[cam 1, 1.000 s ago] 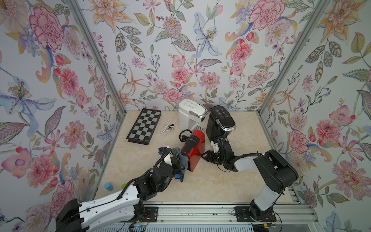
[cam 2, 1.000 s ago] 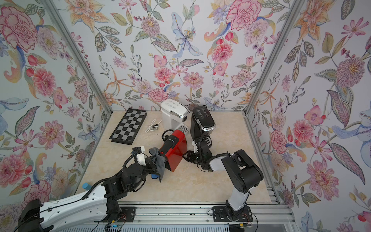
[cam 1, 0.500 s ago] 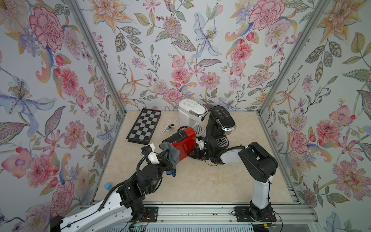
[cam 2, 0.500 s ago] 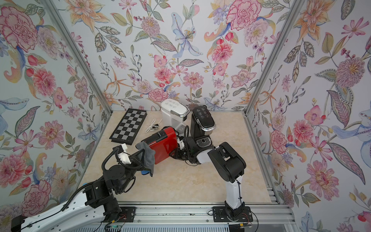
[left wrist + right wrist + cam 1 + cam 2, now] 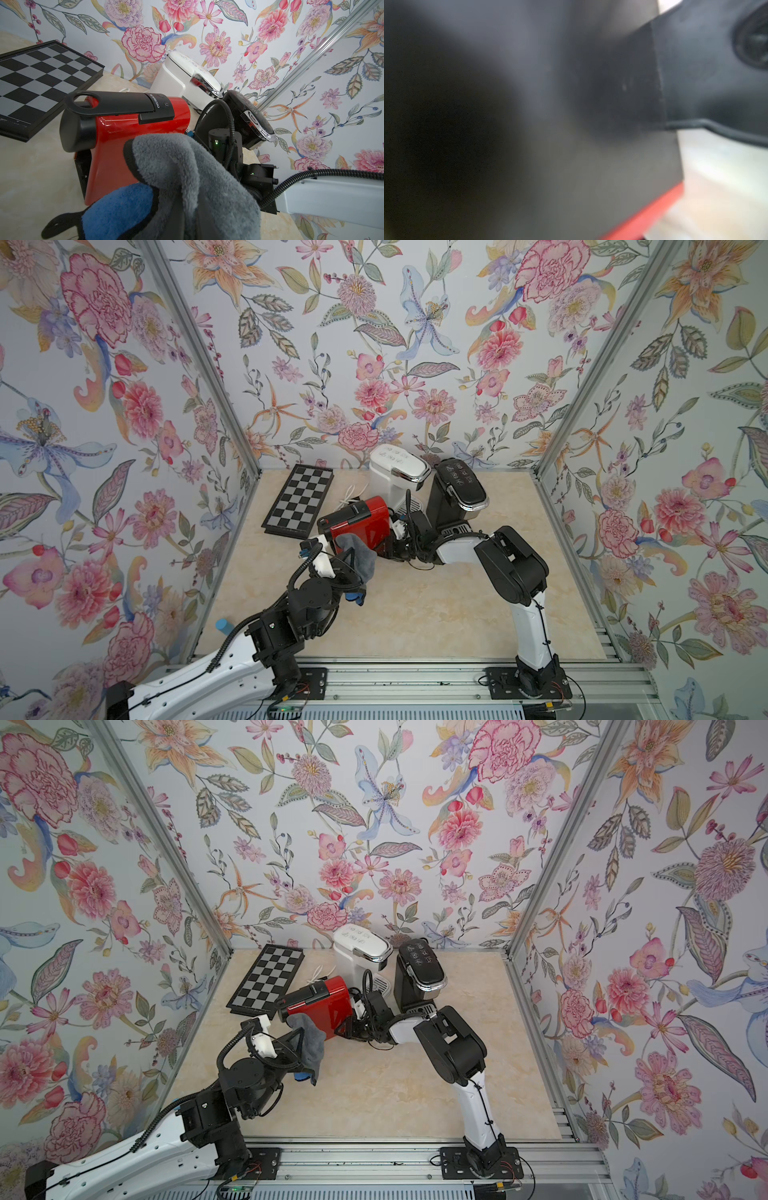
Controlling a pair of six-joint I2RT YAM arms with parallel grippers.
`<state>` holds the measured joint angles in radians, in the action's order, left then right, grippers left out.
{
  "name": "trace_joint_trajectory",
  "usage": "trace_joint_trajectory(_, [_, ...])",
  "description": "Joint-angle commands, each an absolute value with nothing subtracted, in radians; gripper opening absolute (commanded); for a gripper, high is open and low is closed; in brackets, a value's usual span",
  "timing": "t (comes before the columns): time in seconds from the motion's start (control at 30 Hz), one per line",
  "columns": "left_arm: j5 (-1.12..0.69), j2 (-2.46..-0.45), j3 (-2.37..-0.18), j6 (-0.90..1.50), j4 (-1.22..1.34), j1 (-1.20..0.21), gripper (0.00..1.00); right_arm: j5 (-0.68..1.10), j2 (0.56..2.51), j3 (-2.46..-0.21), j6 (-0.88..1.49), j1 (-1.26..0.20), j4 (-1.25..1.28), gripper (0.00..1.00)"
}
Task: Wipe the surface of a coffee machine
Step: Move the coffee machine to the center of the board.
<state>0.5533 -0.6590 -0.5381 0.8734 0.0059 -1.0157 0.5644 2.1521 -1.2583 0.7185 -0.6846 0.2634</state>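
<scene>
The red coffee machine (image 5: 359, 520) with its black top (image 5: 116, 104) stands mid-table, front towards the chessboard. My left gripper (image 5: 347, 562) is shut on a grey and blue cloth (image 5: 359, 558); in the left wrist view the cloth (image 5: 187, 176) wraps the jaws and hides them. The cloth's upper fold lies against the machine's red side (image 5: 320, 1006). My right gripper (image 5: 392, 539) is at the machine's back end, pushing it, with its fingers hidden. The right wrist view is filled by a blurred black panel (image 5: 571, 124) with a red edge (image 5: 654, 207).
A white coffee machine (image 5: 397, 472) and a black one (image 5: 459, 493) stand close behind the red one by the back wall. A chessboard (image 5: 299, 502) lies at the back left, a white cable (image 5: 349, 495) beside it. A blue object (image 5: 224, 625) sits at the left wall.
The right arm has swung the red machine left and turned it crosswise. The left gripper, still holding the cloth, has drawn back a little and stays at the machine's front side.
</scene>
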Motion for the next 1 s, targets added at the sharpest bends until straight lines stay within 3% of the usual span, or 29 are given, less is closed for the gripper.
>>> trace_joint_trajectory(0.0, [0.539,-0.681,-0.581,0.838,0.071,-1.029,0.0,0.529,2.208,-1.371,0.633,-0.691,0.272,0.45])
trace_joint_trajectory(0.27, [0.508,-0.795,-0.635,0.79,0.143,-1.067,0.0,0.573,2.214,-1.444,0.585,-0.685,0.199,0.45])
trace_joint_trajectory(0.63, [0.394,-0.996,-0.691,0.746,0.284,-1.029,0.0,0.532,1.667,-1.033,0.526,-0.563,0.178,0.51])
trace_joint_trajectory(0.83, [0.203,-1.082,-0.673,0.78,0.421,-0.926,0.0,0.649,1.353,-0.783,0.551,-0.455,0.205,0.65])
trace_joint_trajectory(0.97, [0.104,-1.145,-0.703,0.78,0.492,-0.9,0.0,0.777,1.216,-0.712,0.585,-0.433,0.229,0.81])
